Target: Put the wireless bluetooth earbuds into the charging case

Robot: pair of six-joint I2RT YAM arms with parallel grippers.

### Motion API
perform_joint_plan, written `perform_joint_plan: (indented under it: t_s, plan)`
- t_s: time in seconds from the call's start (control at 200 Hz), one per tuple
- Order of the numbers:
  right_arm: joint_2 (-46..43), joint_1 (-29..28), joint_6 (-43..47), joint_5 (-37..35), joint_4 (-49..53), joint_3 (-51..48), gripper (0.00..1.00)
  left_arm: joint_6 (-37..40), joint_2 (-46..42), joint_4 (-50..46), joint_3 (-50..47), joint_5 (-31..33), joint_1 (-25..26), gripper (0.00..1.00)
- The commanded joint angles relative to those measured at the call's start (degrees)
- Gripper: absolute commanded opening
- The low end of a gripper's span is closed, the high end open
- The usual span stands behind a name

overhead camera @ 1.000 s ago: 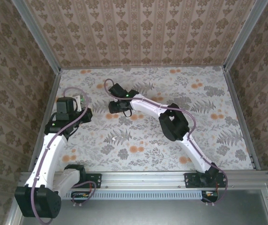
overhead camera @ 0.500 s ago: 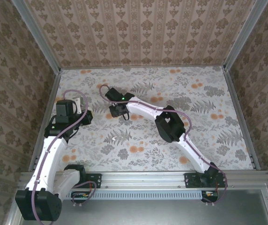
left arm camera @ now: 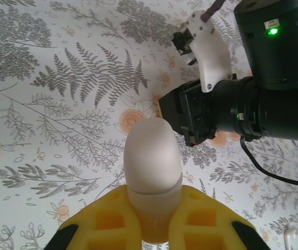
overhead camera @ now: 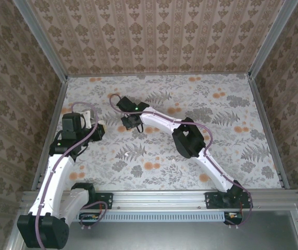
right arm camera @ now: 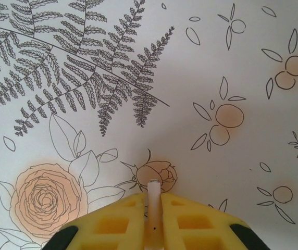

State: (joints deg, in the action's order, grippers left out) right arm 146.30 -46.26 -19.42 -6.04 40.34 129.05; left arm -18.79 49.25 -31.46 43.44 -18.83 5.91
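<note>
Newly closed, right gripper [right arm camera: 151, 198] pinches the earbud [right arm camera: 153, 211] by its stem, which could twist; left gripper [left arm camera: 154, 208] clamps charging case [left arm camera: 151, 151].

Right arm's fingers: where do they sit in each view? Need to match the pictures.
Top external: right fingers left of center, close to the left arm's tip.
Left wrist: middle right, a dark block with a yellow edge, just right of the white case.
Right wrist: bottom center, yellow, pinching a thin white earbud.
Shared landmark: the fern-and-rose table cover.
</note>
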Motion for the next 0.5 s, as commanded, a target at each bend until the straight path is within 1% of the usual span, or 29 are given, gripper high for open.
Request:
perform_joint_plan:
  t_s: [0.0,0.155,0.245,0.375,0.5]
  plan:
    - [-2.40,0.07,1.29,-1.08,4.00,-3.80,0.11,0.52,-0.75,1.66,-0.83,-5.59,-0.26,0.00]
    - [-10.60,0.04,2.34,-0.36,-0.60,-16.63,0.09,0.55,-1.39,5.21,-1.91,-9.85,1.06,0.00]
    - [-16.53,0.03,3.97,1.21,-3.46,-26.01,0.08,0.29,-2.03,7.76,-2.96,-11.00,2.98,0.00]
    - [-24.57,0.12,7.07,3.57,-5.93,-38.48,0.08,-0.11,-2.40,11.23,-4.29,-10.69,7.82,0.00]
    - [-31.30,0.20,11.71,8.10,-7.31,-48.99,0.08,-0.20,-2.29,15.07,-6.09,-9.48,12.96,0.00]
